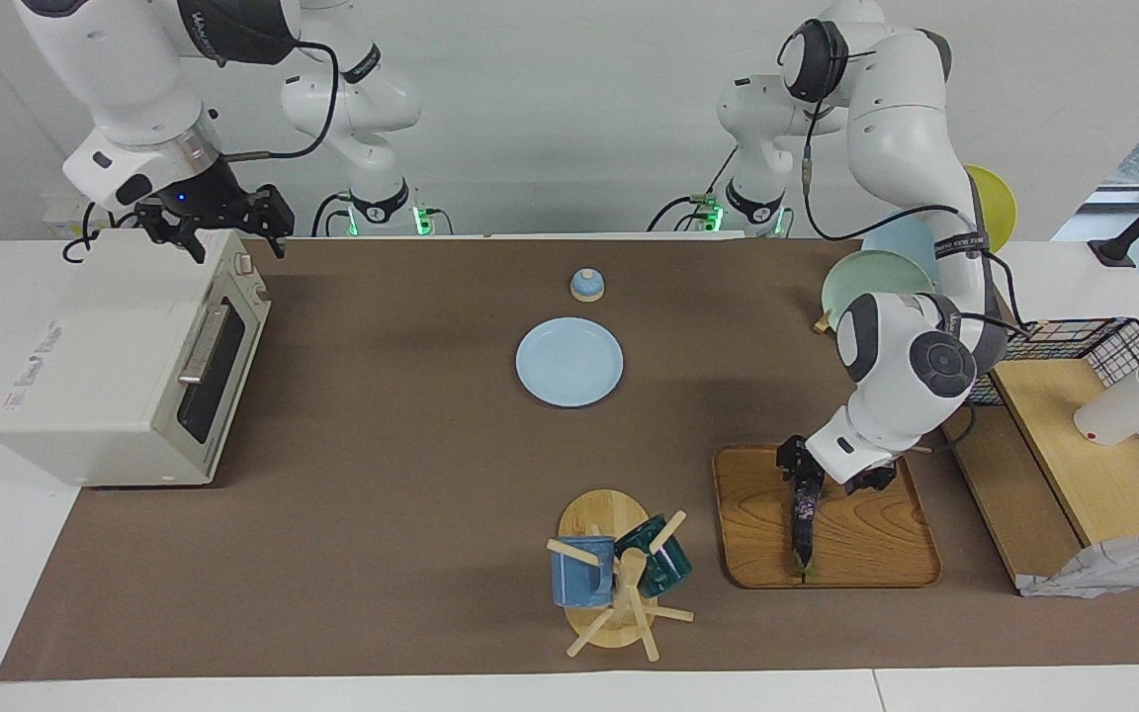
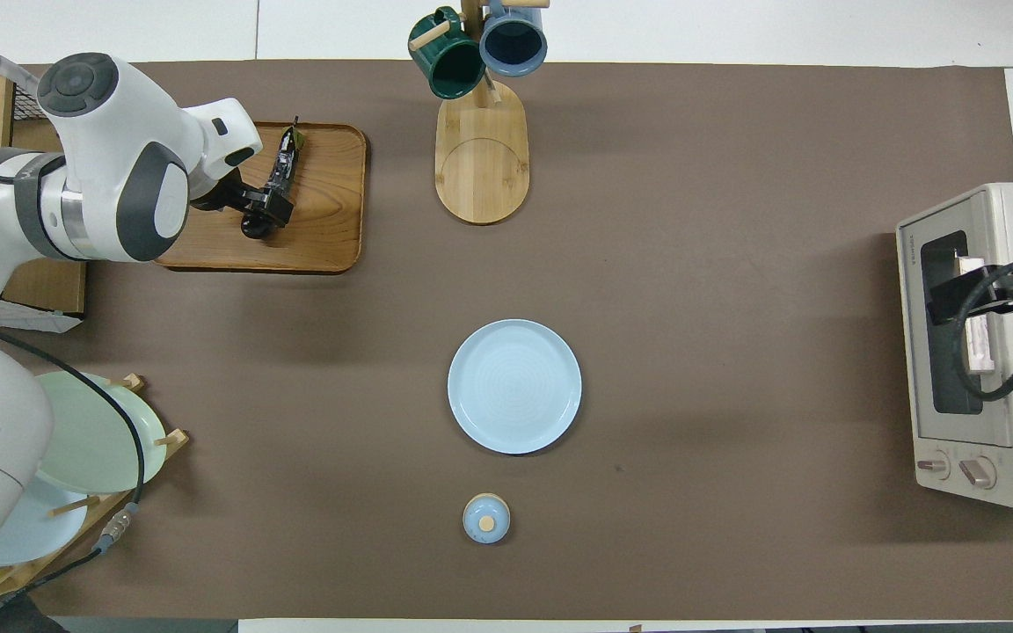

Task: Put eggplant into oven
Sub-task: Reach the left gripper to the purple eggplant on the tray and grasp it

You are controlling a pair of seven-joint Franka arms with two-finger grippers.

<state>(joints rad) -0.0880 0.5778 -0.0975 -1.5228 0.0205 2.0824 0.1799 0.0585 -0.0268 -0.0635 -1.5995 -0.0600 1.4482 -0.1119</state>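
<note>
Two high, distant cameras cover one brown-matted counter (image 1: 411, 494). The facing camera looks across it toward the robots, whose bases stand at 12 o'clock, with the cream toaster oven (image 1: 125, 361) at 9 o'clock and the wooden tray (image 1: 876, 544) toward 4 o'clock. The overhead camera looks steeply down from the robots' end, half a turn round: oven (image 2: 981, 352) at 3 o'clock, tray (image 2: 322, 220) toward 10 o'clock. Both views share the whole mat.

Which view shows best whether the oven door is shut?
The facing view: the oven shows its front there, dark glass door flush and handle bar unobstructed, so it looks shut. In the overhead view the right gripper hangs over the oven and hides part of the door.
</note>
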